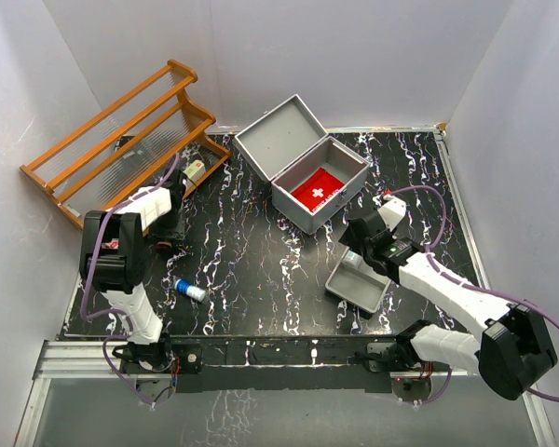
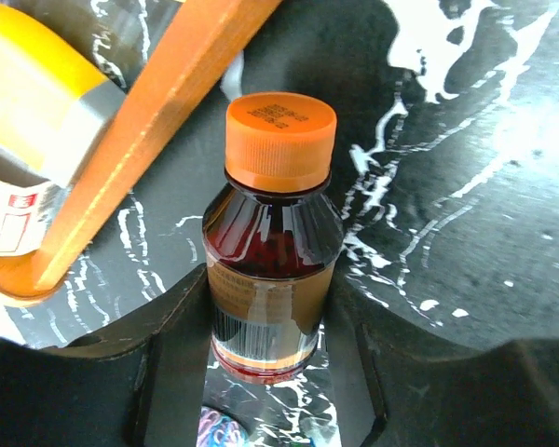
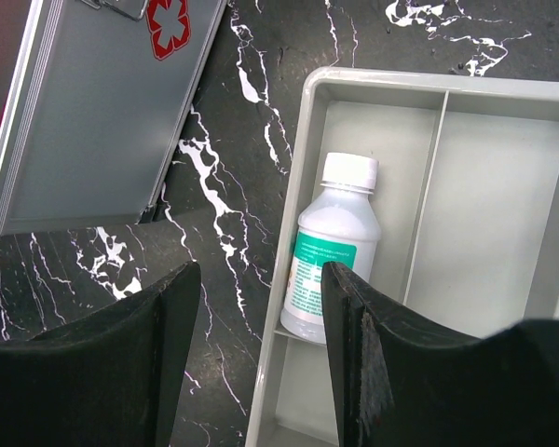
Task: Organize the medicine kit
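Observation:
The medicine kit (image 1: 303,209) is a light-grey metal case standing open at the back middle, with a red pouch (image 1: 317,191) bearing a white cross inside; its grey wall shows in the right wrist view (image 3: 84,121). My left gripper (image 2: 268,289) is shut on a brown bottle (image 2: 275,233) with an orange cap, close to the wooden rack; in the top view the gripper (image 1: 172,233) hides the bottle. My right gripper (image 3: 258,279) is open and empty, straddling the left wall of a grey divided tray (image 3: 303,140). A white bottle (image 3: 331,247) with a green label lies in that tray's left compartment.
The orange-brown wooden rack (image 1: 121,140) stands at the back left; one of its bars (image 2: 168,102) crosses just beyond the brown bottle. A yellow and white box (image 2: 28,93) lies by the rack. A small blue-capped tube (image 1: 191,291) lies near the left arm. The tray (image 1: 349,296) sits in front of the kit.

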Motion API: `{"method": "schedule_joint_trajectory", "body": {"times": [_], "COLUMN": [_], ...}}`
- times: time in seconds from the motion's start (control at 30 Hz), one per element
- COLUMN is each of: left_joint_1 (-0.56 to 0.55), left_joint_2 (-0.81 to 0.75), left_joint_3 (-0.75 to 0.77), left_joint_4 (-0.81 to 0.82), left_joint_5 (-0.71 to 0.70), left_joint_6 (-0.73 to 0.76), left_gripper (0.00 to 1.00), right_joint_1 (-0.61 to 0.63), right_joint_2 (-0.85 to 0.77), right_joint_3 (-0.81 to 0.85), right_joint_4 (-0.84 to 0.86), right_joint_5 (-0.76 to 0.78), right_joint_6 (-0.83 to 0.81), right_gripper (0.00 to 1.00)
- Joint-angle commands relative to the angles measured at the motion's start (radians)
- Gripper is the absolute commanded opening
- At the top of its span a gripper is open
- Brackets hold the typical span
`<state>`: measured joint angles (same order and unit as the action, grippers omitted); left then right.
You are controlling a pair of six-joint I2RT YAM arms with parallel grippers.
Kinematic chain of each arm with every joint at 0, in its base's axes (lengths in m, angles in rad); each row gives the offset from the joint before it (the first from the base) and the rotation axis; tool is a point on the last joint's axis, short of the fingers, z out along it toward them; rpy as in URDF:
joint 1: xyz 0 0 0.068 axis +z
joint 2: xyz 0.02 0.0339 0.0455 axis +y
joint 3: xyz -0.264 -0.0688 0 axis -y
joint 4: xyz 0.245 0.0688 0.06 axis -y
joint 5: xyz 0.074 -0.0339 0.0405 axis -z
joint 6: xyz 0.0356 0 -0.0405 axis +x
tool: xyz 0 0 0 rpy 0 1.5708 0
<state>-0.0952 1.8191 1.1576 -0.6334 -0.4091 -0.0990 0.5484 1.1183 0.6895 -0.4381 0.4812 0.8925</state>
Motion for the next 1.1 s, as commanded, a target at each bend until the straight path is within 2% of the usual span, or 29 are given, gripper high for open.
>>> {"method": "schedule_joint_trajectory", "body": {"times": [0.0,0.37,0.5,0.7,0.9,1.07], "left_joint_1": [-0.003,-0.078,-0.17,-0.265,-0.369,-0.492], "left_joint_2": [-0.106,-0.416,-0.482,-0.506,-0.515,-0.459], "left_joint_3": [-0.003,0.007,0.027,0.073,0.046,0.056], "left_joint_4": [-0.017,0.059,0.103,0.171,0.384,0.524], "left_joint_5": [0.139,0.543,0.574,0.674,0.839,0.878], "left_joint_6": [-0.036,-0.144,-0.17,-0.238,-0.365,-0.393], "left_gripper": [0.33,0.34,0.34,0.33,0.34,0.34], "right_joint_1": [-0.004,-0.005,-0.005,-0.006,-0.004,-0.004], "right_joint_2": [-0.038,-0.145,-0.183,-0.251,-0.333,-0.387], "right_joint_3": [-0.002,0.043,0.085,0.151,0.196,0.253], "right_joint_4": [0.032,-0.005,-0.043,-0.1,-0.151,-0.198], "right_joint_5": [0.04,0.087,0.115,0.165,0.214,0.236], "right_joint_6": [-0.003,-0.083,-0.103,-0.123,-0.115,-0.114], "right_gripper": [0.52,0.53,0.53,0.53,0.53,0.53]}}
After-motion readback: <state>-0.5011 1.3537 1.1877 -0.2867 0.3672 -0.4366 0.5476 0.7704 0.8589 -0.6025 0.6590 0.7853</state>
